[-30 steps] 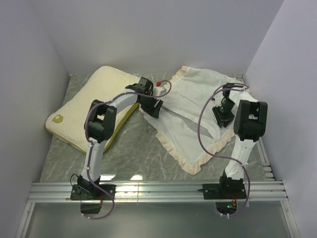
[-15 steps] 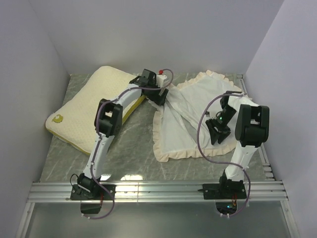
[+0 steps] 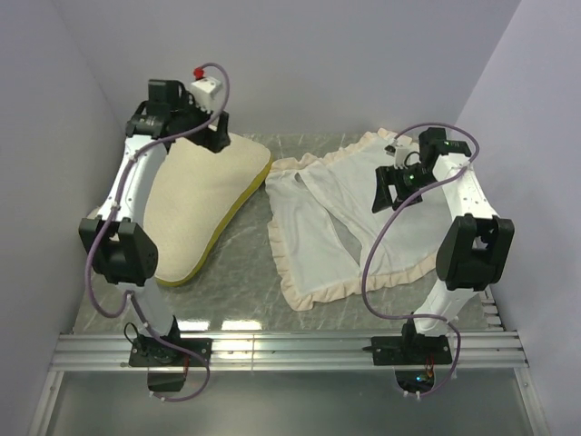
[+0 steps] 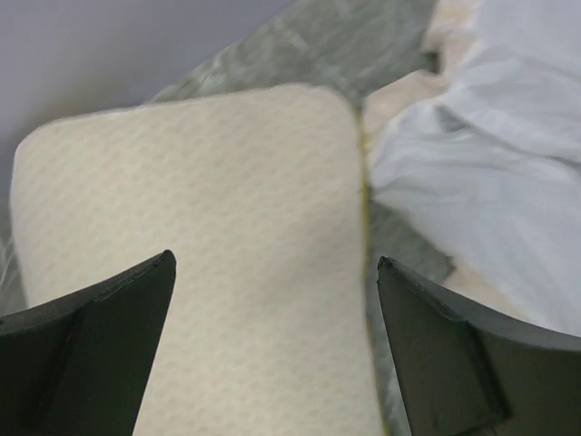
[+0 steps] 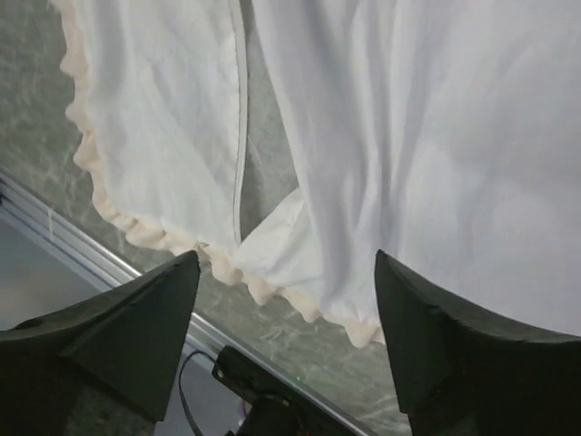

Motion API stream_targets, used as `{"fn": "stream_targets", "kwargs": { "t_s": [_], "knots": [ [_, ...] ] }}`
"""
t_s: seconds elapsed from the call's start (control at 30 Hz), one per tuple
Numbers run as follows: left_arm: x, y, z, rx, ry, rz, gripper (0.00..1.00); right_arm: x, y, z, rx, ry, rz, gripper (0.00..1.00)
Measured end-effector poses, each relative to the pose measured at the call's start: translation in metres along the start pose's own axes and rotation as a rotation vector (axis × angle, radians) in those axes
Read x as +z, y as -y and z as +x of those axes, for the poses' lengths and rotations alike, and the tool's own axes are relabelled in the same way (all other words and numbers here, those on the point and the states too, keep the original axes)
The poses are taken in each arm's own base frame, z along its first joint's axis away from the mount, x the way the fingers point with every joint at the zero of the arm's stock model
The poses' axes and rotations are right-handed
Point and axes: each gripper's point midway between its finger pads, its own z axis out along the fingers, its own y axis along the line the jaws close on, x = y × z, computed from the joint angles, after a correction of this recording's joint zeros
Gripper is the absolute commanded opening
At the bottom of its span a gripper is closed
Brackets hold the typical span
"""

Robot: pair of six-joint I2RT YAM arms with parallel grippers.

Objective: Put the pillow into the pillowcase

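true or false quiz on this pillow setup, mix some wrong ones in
1. The pillow is inside the pillowcase. False: it lies outside, beside the pillowcase on the left arm's side.
2. The left gripper and right gripper are both open, holding nothing. True.
3. The pillowcase lies white face up. True.
4. The right gripper hangs over the pillow. False: it is over the pillowcase.

grey-green marbled table (image 3: 241, 283) boxed by pale lilac walls (image 3: 318, 64)
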Motion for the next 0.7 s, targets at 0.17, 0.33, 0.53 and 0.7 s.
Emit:
{"fn": "stream_targets", "kwargs": {
  "t_s": [0.17,0.33,0.53,0.7],
  "knots": [
    [0.020,-0.079,0.083,-0.129,-0.182,-0.117,0.99,0.012,0.009,-0.004,0.036,0.024,0.083,0.98],
    [0.053,-0.118,0.192,-0.233,-0.425,-0.161,0.99,0.011,0.003,-0.004,0.022,0.047,0.140,0.98],
    [0.081,-0.121,0.229,-0.215,-0.539,-0.155,0.99,0.004,0.007,-0.009,0.002,0.074,0.192,0.99],
    [0.085,-0.119,0.240,-0.186,-0.567,-0.162,0.53,0.005,0.009,-0.009,-0.007,0.069,0.213,0.98]
  ]
}}
